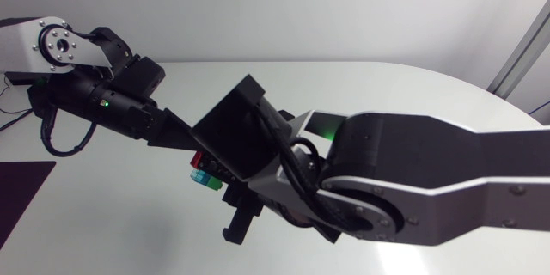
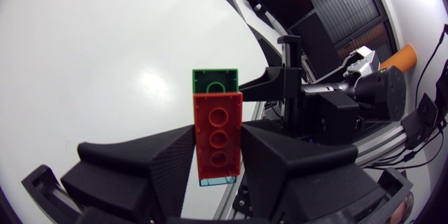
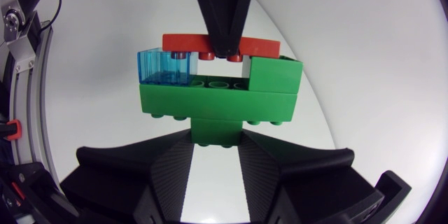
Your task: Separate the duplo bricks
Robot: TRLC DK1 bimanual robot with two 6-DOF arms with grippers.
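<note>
Grip on the brick stack (image 1: 203, 174) from both sides

Left gripper (image 2: 217, 147) is clamped on the red brick (image 2: 218, 136), its fingers against two opposite sides. A clear blue brick (image 3: 164, 66) sits between red and the green bricks (image 3: 217, 101). Right gripper (image 3: 215, 140) is closed on the lowest green brick (image 3: 217, 131). The stack seems to hang above the white surface (image 1: 412, 94).
</note>
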